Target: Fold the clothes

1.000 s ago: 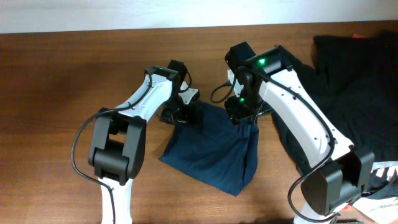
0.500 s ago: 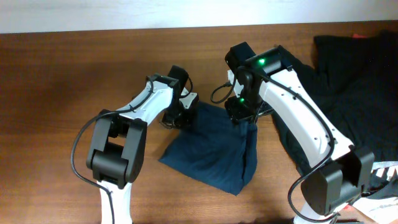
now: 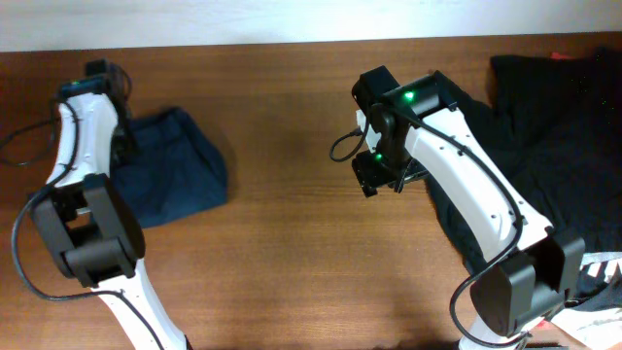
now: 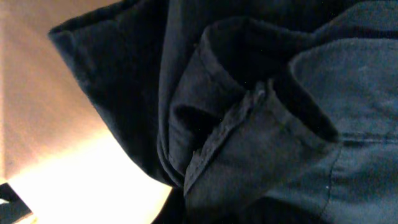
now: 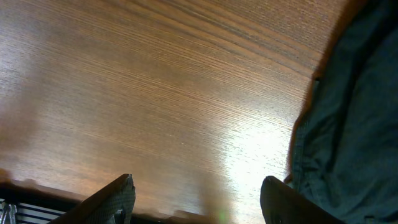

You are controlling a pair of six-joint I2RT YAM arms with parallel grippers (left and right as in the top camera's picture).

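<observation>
The navy clothes [image 3: 170,167] lie bunched at the table's far left. My left gripper [image 3: 123,146] is at the bundle's left edge, shut on the fabric. In the left wrist view the navy folds and a hem [image 4: 249,124] fill most of the frame and hide the fingers. My right gripper [image 3: 375,181] hangs open over bare wood in the middle of the table with nothing between its fingers [image 5: 119,198]. Black clothes [image 3: 559,126] lie heaped at the right, and their edge [image 5: 354,124] shows beside my right gripper [image 5: 199,205].
The wooden table [image 3: 292,243] runs to a pale wall at the back. A white patterned item [image 3: 603,270] sits at the bottom right corner. A small red thing [image 3: 559,55] peeks out at the top of the black heap.
My left gripper closed on the navy clothes and swung from the table's middle to the far left, taking them along. The right arm has stayed still.
</observation>
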